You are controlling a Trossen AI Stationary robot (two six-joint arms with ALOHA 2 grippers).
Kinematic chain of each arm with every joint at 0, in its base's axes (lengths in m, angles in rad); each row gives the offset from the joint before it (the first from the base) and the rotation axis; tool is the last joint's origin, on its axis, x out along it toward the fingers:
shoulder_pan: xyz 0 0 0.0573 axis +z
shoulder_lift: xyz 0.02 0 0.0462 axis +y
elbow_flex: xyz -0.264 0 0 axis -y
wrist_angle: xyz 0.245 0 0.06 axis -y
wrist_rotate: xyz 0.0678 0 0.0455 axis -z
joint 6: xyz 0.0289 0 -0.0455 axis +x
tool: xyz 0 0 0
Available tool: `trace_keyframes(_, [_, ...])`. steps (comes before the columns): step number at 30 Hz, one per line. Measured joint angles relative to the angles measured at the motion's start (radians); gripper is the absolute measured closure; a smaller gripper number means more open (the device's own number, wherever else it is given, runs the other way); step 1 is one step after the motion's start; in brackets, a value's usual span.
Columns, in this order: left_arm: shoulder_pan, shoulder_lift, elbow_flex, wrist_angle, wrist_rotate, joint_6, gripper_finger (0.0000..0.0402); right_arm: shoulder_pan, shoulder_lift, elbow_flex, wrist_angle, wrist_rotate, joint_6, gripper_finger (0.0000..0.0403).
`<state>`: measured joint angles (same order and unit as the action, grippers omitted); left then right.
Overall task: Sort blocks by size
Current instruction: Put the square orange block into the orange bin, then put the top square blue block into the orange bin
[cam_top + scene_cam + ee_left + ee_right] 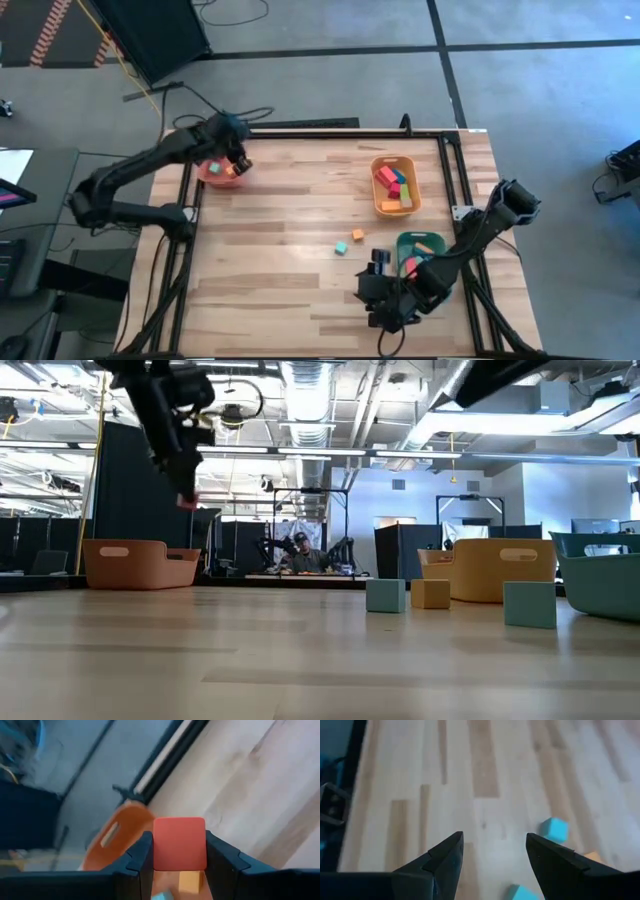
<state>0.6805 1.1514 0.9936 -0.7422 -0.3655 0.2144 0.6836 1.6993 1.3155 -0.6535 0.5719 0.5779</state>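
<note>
Overhead, the left gripper [238, 160] hangs above the red-orange tray [214, 176] at the table's far left corner, its jaws clenched on a red block [179, 843]; the left wrist view shows an orange block [190, 881] directly beneath it inside that tray. Across the wooden table [290, 260], the right gripper [378, 265] waits near the front edge beside the green tray [405, 243], jaws released and holding nothing. An orange tray [377, 190] farther back holds red, green, teal and orange blocks, and the green tray holds a few more. Three loose blocks lie on the bare boards between the trays: a small orange cube [357, 236], a teal cube [341, 247] just beside it, and another teal block [521, 893] close under the right gripper's fingers [445, 857].
</note>
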Motion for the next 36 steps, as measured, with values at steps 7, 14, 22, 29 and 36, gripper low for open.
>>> trace_keyframes(7, [0.183, 0.099, -0.001, -0.053, 0.021, 0.031, 0.0275, 0.023, -0.002, 0.000, 0.002, 0.191, -0.033, 0.0148])
trace_keyframes(14, [0.285, 0.224, -0.001, -0.063, 0.049, 0.036, 0.0273, 0.055, -0.006, 0.000, -0.001, 0.218, -0.028, 0.0148])
trace_keyframes(22, [0.328, 0.360, -0.001, -0.079, 0.047, 0.036, 0.0266, 0.061, -0.006, 0.000, 0.003, 0.224, -0.028, 0.0148])
trace_keyframes(29, [0.328, 0.362, -0.001, -0.071, 0.040, 0.043, 0.0219, 0.061, -0.006, 0.000, 0.003, 0.224, -0.028, 0.0148])
trace_keyframes(36, [0.323, 0.284, -0.001, -0.071, 0.037, 0.054, 0.0186, 0.061, -0.006, 0.000, 0.000, 0.224, -0.028, 0.0148])
